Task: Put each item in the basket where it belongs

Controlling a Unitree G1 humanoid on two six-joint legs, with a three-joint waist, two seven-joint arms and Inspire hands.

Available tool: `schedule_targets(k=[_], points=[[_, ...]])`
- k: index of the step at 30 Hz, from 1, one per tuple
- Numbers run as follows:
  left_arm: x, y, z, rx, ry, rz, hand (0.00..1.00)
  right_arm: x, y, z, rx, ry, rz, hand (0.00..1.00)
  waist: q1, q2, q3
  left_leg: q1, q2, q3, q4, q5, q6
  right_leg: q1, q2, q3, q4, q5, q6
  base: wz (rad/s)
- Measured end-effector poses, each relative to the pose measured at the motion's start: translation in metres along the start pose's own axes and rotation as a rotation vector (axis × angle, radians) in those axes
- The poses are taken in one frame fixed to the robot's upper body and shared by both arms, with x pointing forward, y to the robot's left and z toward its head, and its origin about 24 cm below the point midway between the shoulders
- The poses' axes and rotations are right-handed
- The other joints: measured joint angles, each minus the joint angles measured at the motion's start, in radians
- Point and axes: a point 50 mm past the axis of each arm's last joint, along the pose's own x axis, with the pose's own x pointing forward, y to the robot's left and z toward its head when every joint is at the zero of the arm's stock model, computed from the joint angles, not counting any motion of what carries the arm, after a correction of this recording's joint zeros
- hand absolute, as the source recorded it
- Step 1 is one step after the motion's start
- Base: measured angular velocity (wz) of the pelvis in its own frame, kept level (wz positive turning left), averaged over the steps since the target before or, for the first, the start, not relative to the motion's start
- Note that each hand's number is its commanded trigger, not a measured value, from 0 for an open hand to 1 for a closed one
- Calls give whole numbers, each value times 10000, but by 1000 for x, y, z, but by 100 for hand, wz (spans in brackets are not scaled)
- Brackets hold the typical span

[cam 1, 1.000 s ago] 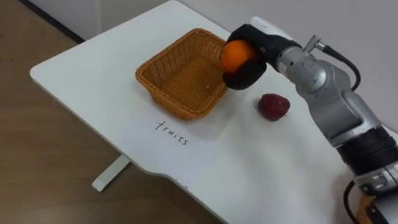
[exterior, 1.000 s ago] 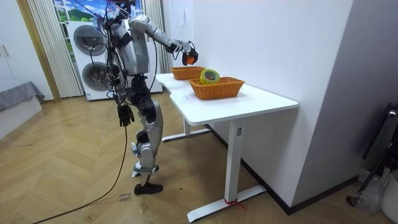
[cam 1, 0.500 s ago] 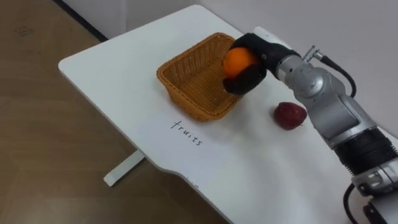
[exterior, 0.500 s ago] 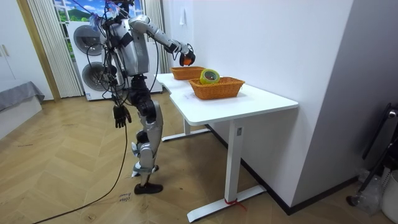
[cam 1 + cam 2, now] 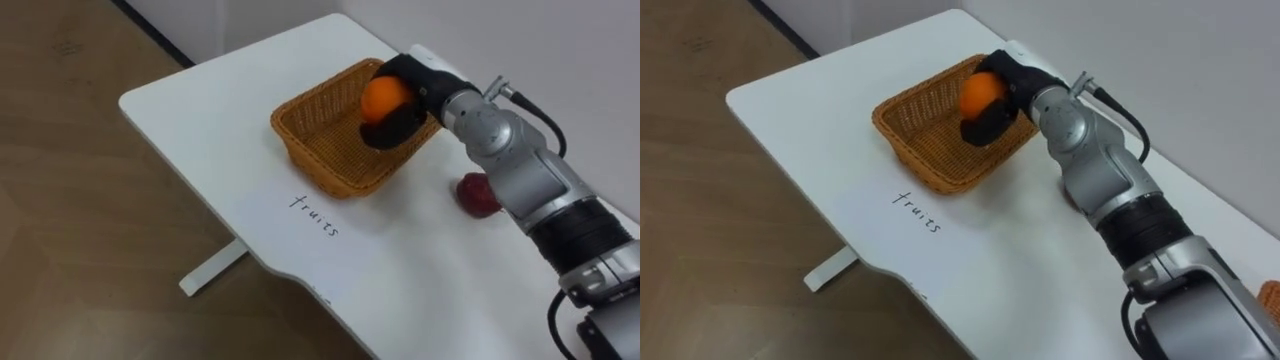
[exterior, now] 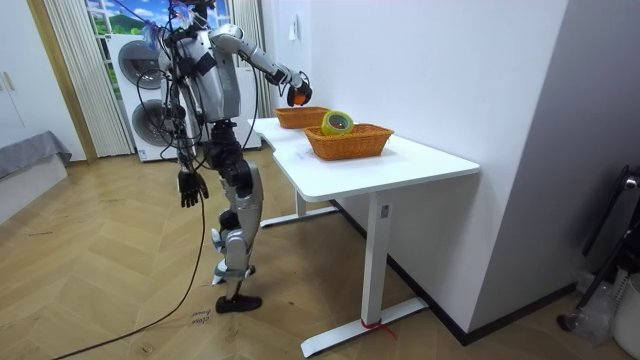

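My right hand [image 5: 398, 120] is shut on an orange [image 5: 383, 97] and holds it just above the inside of the woven fruit basket [image 5: 305, 150], near its far right rim. A dark red fruit [image 5: 480, 195] lies on the white table [image 5: 230, 100] to the right of the basket, partly behind my forearm. In the room view my right hand [image 6: 296, 93] reaches over the far basket [image 6: 300, 117], while my left hand [image 6: 188, 186] hangs open at my side.
A handwritten label [image 5: 315, 212] marks the table in front of the fruit basket. A second woven basket [image 6: 350, 142] holds a yellow-green tape roll [image 6: 337, 123]. The table's near edge [image 5: 190, 190] drops to wooden floor; a wall runs behind the table.
My right hand has carried the orange from beside the basket's right rim to over its inside. The head camera has shifted, and my left arm has swung back a little.
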Motion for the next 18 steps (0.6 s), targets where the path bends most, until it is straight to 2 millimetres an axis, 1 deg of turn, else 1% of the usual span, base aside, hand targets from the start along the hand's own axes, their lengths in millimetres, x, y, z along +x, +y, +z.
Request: schedule_targets(k=[5,6,7,8,10,16,18], points=[[0,0,-2,9,40,-3,0,0,-1,1,106,-73,-172,100,-13,11,8,-21,-28,-33,-7,4,8,2,-13,-12,-5,-1,2,1],[0,0,-2,9,41,-9,0,0,-1,1,202,-138,-229,82,-20,23,16,-27,-58,-39,-7,4,9,4,-19,-14,-6,-6,9,0],[0,-1,-2,-22,33,-15,0,0,-1,1,314,-162,-285,50,-13,34,24,-29,-99,-42,-4,6,13,4,-25,-15,-6,-10,16,0],[0,-1,-2,-29,29,-16,0,0,-1,1,360,-166,-301,15,-11,35,25,-36,-109,-55,-2,8,17,5,-29,-17,-7,-13,21,3],[-1,0,-1,-9,-10,-3,0,0,-1,0,481,-118,-377,0,-15,35,24,-82,-139,-109,21,17,30,2,-42,-40,-8,-22,36,8],[-1,1,-7,121,77,0,0,2,0,-9,505,259,-457,0,1,34,20,-151,-156,-280,71,35,52,13,-73,-244,-7,-23,38,10],[-2,1,-9,203,136,-25,0,3,-2,-11,496,387,-509,0,5,38,17,-173,-159,-304,88,35,52,9,-73,-250,-9,-23,38,5]])
